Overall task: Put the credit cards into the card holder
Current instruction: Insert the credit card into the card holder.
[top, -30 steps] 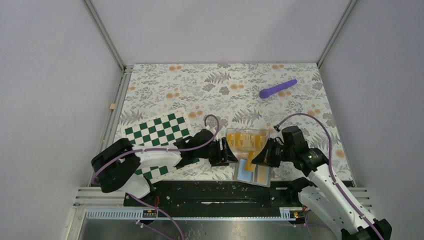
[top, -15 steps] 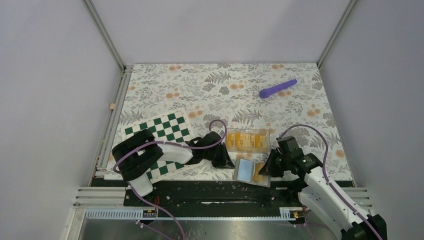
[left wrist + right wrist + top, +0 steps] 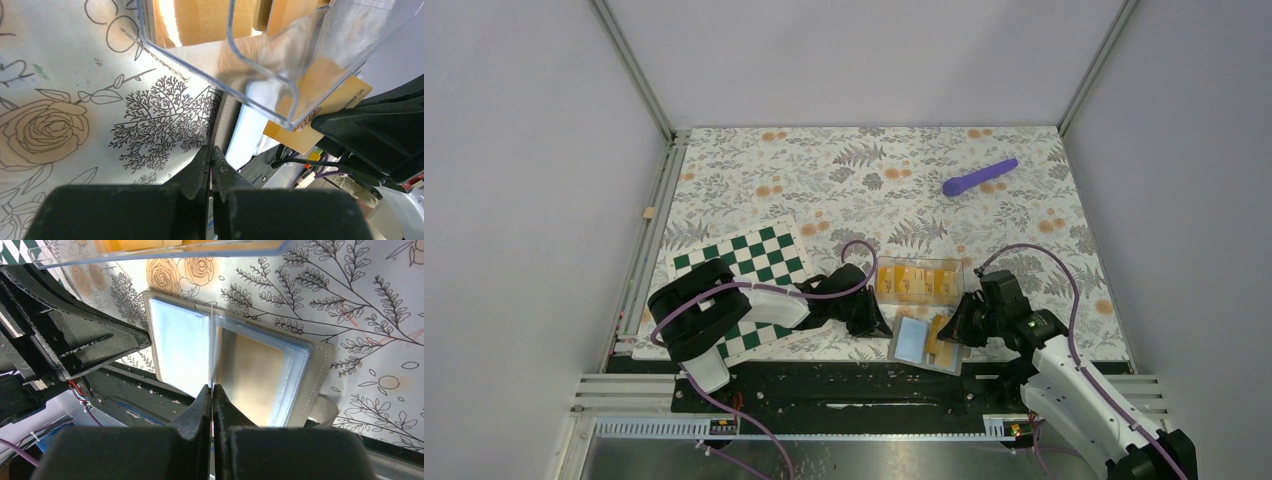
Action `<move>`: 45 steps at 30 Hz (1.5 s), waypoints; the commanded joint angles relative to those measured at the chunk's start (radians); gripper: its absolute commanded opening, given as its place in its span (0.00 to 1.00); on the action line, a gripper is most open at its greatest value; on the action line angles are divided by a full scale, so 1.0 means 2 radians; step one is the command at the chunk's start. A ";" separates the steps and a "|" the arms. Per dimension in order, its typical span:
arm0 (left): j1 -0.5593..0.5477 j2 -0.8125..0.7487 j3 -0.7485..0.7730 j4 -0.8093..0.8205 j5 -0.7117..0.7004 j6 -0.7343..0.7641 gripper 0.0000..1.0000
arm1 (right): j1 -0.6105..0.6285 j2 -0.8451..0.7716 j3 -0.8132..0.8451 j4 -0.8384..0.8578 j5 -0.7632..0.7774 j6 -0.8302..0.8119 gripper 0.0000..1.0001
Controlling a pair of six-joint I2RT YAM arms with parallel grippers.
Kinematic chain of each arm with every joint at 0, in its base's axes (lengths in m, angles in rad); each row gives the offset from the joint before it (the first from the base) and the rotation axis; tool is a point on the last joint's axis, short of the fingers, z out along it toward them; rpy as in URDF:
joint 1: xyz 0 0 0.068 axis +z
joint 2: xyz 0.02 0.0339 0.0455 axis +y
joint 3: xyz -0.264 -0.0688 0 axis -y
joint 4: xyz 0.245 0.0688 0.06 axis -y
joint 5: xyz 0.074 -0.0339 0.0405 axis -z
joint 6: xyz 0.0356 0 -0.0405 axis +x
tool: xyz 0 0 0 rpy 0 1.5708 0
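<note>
The card holder [image 3: 911, 340] lies open near the front edge, showing a pale blue page [image 3: 180, 347] and a tan-filled pocket [image 3: 250, 372]. My right gripper [image 3: 952, 325] [image 3: 212, 386] is shut on one orange-yellow credit card [image 3: 938, 336] [image 3: 320, 112], held on edge and tilted over the holder's middle fold. More credit cards [image 3: 912, 280] stand in a clear plastic tray [image 3: 260, 65] just behind the holder. My left gripper [image 3: 876, 320] [image 3: 211, 147] is shut on the holder's left edge, low over the cloth.
A green-and-white chessboard [image 3: 744, 262] lies at the left, partly under the left arm. A purple rod [image 3: 980, 177] rests at the back right. The black front rail [image 3: 844, 385] runs just below the holder. The floral cloth [image 3: 844, 180] covers the table.
The left gripper has moved down and closed on the holder's left edge. The right gripper has moved down towards the front, bringing the card over the holder.
</note>
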State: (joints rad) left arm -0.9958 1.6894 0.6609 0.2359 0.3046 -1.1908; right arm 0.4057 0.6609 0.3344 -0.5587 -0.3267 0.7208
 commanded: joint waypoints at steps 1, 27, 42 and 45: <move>-0.002 -0.004 -0.003 0.019 -0.007 -0.006 0.00 | -0.001 0.006 -0.004 0.039 -0.005 -0.006 0.00; -0.007 -0.092 -0.068 -0.002 -0.051 -0.061 0.00 | -0.001 0.136 -0.067 0.251 -0.152 0.028 0.00; -0.019 -0.100 -0.072 -0.057 -0.074 -0.103 0.00 | 0.001 0.181 -0.067 0.322 -0.166 0.046 0.00; -0.023 -0.096 -0.072 -0.056 -0.072 -0.112 0.00 | 0.004 0.187 -0.067 0.333 -0.169 0.051 0.00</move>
State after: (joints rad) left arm -1.0271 1.5139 0.5278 0.1459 0.1909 -1.3643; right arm 0.4061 1.0183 0.1963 0.0402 -0.6468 0.8062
